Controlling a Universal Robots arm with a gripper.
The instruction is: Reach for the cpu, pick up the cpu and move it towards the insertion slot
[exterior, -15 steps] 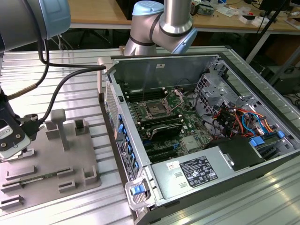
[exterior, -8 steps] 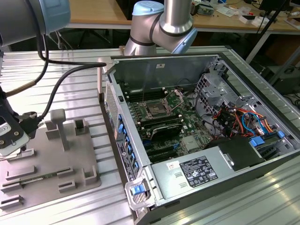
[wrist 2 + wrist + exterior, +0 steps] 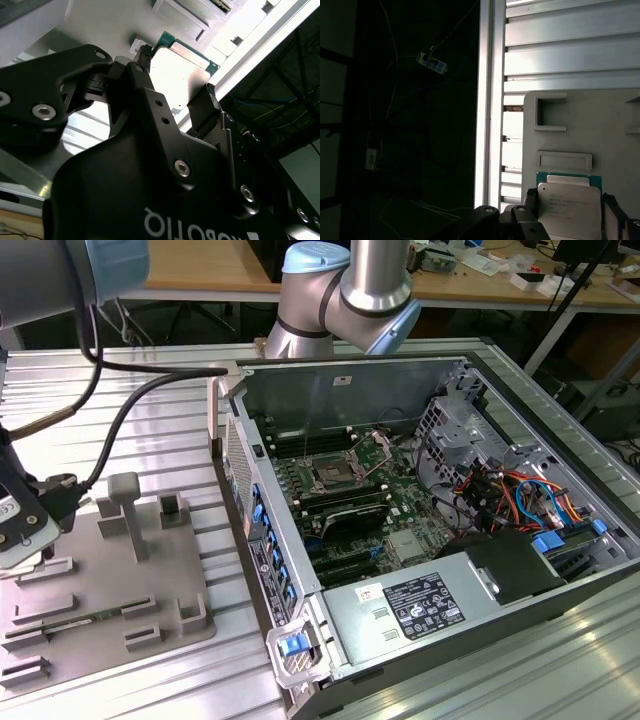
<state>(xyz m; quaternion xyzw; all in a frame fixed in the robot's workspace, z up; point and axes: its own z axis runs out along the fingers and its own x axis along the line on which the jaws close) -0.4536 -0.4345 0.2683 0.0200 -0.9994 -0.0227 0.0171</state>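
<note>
**Second wrist view: claw (image 3: 176, 75) closed on the cpu (image 3: 185, 67)**

We note two black fingers (image 3: 206, 104) set against opposite edges of the chip. Its silvery face sits between them, and a thin green rim shows along the far edge. The claw is narrowed to the chip's width and grips nothing else. The chip is lifted clear of what lies behind it.

First wrist view: the chip is bracketed the same way. Beyond it lies a grey fixture (image 3: 590, 130) with rectangular recesses, on a counter (image 3: 560, 40) of ribbed aluminium profile that catches bright light. Past the counter's edge the room drops into dark. Thin cables run there, and a small white connector (image 3: 432, 62) hangs among them.

Exterior view: the claw is at the exterior view's far left, over the left end of the fixture. The arm (image 3: 350, 290) comes in from behind an open computer case (image 3: 340, 390). The case lies on the same counter, just beside the fixture, toward the exterior view's right. Inside it, on the green board, is the insertion slot (image 3: 330, 475), with a shiny frame and a dark centre. It is well apart from the claw and its chip. A thick black cable (image 3: 130, 410) trails across the ribbed surface. Wooden desks (image 3: 200, 265) with clutter stand behind.
</note>
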